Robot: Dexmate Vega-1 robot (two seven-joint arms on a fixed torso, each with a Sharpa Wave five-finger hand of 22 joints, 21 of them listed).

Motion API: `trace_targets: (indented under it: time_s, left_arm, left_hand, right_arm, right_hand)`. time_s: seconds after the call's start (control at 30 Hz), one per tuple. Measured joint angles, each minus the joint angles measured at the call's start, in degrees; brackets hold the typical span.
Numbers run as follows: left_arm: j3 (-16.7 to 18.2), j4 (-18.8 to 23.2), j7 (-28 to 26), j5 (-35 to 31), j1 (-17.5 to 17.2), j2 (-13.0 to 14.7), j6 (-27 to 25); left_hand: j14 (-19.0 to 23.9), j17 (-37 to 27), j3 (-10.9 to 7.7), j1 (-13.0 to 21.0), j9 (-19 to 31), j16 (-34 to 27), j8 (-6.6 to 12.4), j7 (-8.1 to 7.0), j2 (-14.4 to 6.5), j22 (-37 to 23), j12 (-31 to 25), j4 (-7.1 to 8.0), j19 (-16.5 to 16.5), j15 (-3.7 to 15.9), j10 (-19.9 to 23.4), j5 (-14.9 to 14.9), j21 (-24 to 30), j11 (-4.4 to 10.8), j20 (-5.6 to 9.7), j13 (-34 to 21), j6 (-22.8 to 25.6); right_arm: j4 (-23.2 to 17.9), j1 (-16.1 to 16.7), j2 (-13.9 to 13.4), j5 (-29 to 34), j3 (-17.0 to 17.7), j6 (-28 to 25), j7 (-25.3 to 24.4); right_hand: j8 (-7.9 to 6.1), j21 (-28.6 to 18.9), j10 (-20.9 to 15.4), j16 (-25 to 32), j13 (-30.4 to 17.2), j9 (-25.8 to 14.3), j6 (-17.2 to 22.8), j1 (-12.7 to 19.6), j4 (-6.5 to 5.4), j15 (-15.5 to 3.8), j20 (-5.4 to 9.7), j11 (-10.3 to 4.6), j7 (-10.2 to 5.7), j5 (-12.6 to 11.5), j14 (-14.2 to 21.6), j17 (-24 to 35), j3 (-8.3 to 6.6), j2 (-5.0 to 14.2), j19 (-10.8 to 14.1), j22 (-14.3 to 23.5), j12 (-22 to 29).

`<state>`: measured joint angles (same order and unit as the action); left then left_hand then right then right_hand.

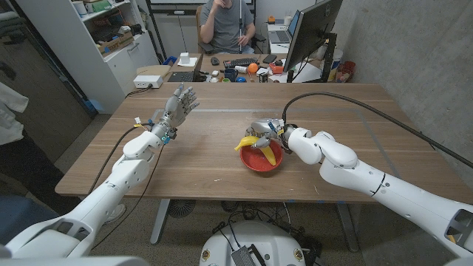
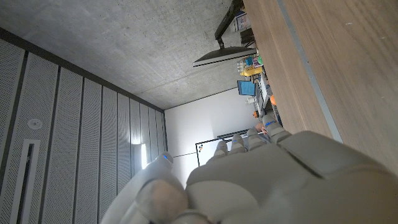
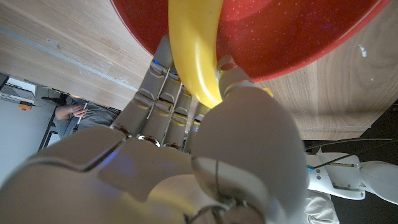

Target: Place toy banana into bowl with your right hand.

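Observation:
A yellow toy banana (image 1: pixel 255 144) hangs over the red bowl (image 1: pixel 264 163) near the table's middle, one end past the bowl's left rim. My right hand (image 1: pixel 267 130) grips it from the far side of the bowl. In the right wrist view the banana (image 3: pixel 194 56) curves between my right hand's (image 3: pixel 186 155) fingers and thumb, above the bowl's (image 3: pixel 298 37) red inside. My left hand (image 1: pixel 179 103) is raised over the table's left part, fingers spread, holding nothing; its palm (image 2: pixel 280 180) shows in the left wrist view.
A black cable (image 1: pixel 347 100) arcs over the table's right half toward my right wrist. A person (image 1: pixel 225 26) sits behind the far edge at a desk with a monitor (image 1: pixel 310 33) and clutter. A white box (image 1: pixel 151 75) stands beyond the far left corner.

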<state>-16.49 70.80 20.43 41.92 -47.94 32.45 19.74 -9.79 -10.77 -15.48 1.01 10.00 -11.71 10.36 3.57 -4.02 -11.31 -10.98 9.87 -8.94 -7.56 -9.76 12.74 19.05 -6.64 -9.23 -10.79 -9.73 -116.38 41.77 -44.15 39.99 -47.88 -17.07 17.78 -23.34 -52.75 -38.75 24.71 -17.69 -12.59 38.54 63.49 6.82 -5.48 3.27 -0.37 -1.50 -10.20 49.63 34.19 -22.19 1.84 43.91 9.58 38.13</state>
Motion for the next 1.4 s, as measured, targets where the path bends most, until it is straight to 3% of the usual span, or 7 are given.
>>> trace_targets:
  time_s: [0.1, 0.3, 0.33, 0.47, 0.63, 0.83, 1.4]
  left_arm:
    - [0.1, 0.3, -0.1, 0.0, -0.2, 0.1, 0.0]
    - [0.3, 0.9, -0.2, 0.2, -0.7, 0.3, 0.0]
    - [0.4, 0.9, -0.2, 0.2, -0.7, 0.4, 0.0]
    - [0.4, 1.2, -0.2, 0.3, -1.0, 0.4, 0.0]
    - [0.5, 1.5, -0.2, 0.3, -1.1, 0.6, 0.0]
    - [0.5, 1.8, -0.2, 0.3, -1.3, 0.7, 0.0]
    - [0.4, 2.5, -0.5, 0.1, -1.5, 0.8, 0.0]
  left_hand:
    - [0.0, 0.0, 0.00, 0.0, 0.0, 0.0, 0.00, 0.00, 0.0, 0.0, 0.0, 0.00, 0.0, 0.00, 0.0, 0.0, 0.0, 0.00, 0.00, 0.0, 0.0]
    - [0.0, 0.0, 0.00, 0.0, 0.0, 0.0, 0.00, 0.00, 0.0, 0.0, 0.0, 0.00, 0.0, 0.00, 0.0, 0.0, 0.0, 0.00, 0.00, 0.0, 0.0]
    - [0.0, 0.0, 0.00, 0.0, 0.0, 0.0, 0.00, 0.00, 0.0, 0.0, 0.0, 0.00, 0.0, 0.00, 0.0, 0.0, 0.0, 0.00, 0.00, 0.0, 0.0]
    - [0.0, 0.0, 0.00, 0.0, 0.0, 0.0, 0.00, 0.00, 0.0, 0.0, 0.0, 0.00, 0.0, 0.00, 0.0, 0.0, 0.0, 0.00, 0.00, 0.0, 0.0]
    - [0.0, 0.0, 0.00, 0.0, 0.0, 0.0, 0.00, 0.00, 0.0, 0.0, 0.0, 0.00, 0.0, 0.00, 0.0, 0.0, 0.0, 0.00, 0.00, 0.0, 0.0]
    - [0.0, 0.0, 0.00, 0.0, 0.0, 0.0, 0.00, 0.00, 0.0, 0.0, 0.0, 0.00, 0.0, 0.00, 0.0, 0.0, 0.0, 0.00, 0.00, 0.0, 0.0]
    - [0.0, 0.0, 0.00, 0.0, 0.0, 0.0, 0.00, 0.00, 0.0, 0.0, 0.0, 0.00, 0.0, 0.00, 0.0, 0.0, -0.2, 0.00, 0.00, 0.0, 0.0]
  right_arm:
    - [-0.3, -0.1, 0.0, 0.0, -0.2, 0.0, 0.1]
    - [-0.9, -0.4, -0.1, 0.6, -0.6, -0.8, 1.8]
    - [-1.0, -0.4, -0.1, 0.8, -0.6, -1.0, 2.0]
    - [-1.4, -0.5, -0.3, 1.1, -0.8, -1.3, 2.6]
    - [-1.8, -0.5, -0.4, 1.5, -0.8, -1.7, 3.2]
    - [-2.2, -0.5, -0.6, 1.5, -0.8, -1.9, 3.6]
    - [-3.3, 0.5, -1.5, 0.3, 1.0, -1.5, 2.3]
  right_hand:
    - [1.93, 0.4, 3.4, -2.9, 1.1, 0.6, -2.3, -2.3, 0.70, -0.88, -0.19, 0.06, -0.20, 0.0, -1.6, -1.8, -0.72, 2.26, -0.2, -0.1, -1.9]
    - [5.92, 1.3, 12.2, -8.8, 3.7, 1.1, -7.6, -3.7, 0.35, 1.16, -0.22, -0.70, -1.68, 0.0, -8.9, -5.3, -3.89, 3.72, -1.4, -0.1, -8.5]
    - [6.68, 1.6, 13.2, -9.4, 4.0, 1.1, -8.9, -2.5, 0.36, 1.41, -0.52, -0.94, -1.99, 0.0, -10.0, -5.6, -4.04, 4.92, -2.1, -0.1, -9.5]
    - [8.74, 2.8, 16.7, -11.0, 6.0, 1.5, -12.3, -1.7, 0.44, 1.97, -2.08, -1.63, -2.88, 0.0, -13.3, -6.5, -4.42, 6.25, -4.1, 0.1, -13.2]
    - [10.75, 4.1, 18.9, -11.9, 5.9, 1.4, -16.1, -2.1, 0.45, 2.33, -3.43, -1.48, -3.24, 0.0, -16.0, -7.1, -4.73, 6.24, -6.1, -0.3, -15.3]
    - [12.17, 5.3, 21.8, -12.6, 6.2, 1.4, -20.0, -4.2, 0.37, 2.40, -4.45, -1.66, -3.44, -0.4, -18.1, -7.6, -4.27, 4.54, -6.7, -0.3, -17.8]
    - [12.64, 6.8, 23.8, -12.8, 6.2, 1.4, -23.8, -8.1, -0.72, 2.60, -6.58, -0.84, -2.80, -0.4, -19.8, -8.4, -2.25, 1.39, -6.3, -0.3, -20.2]
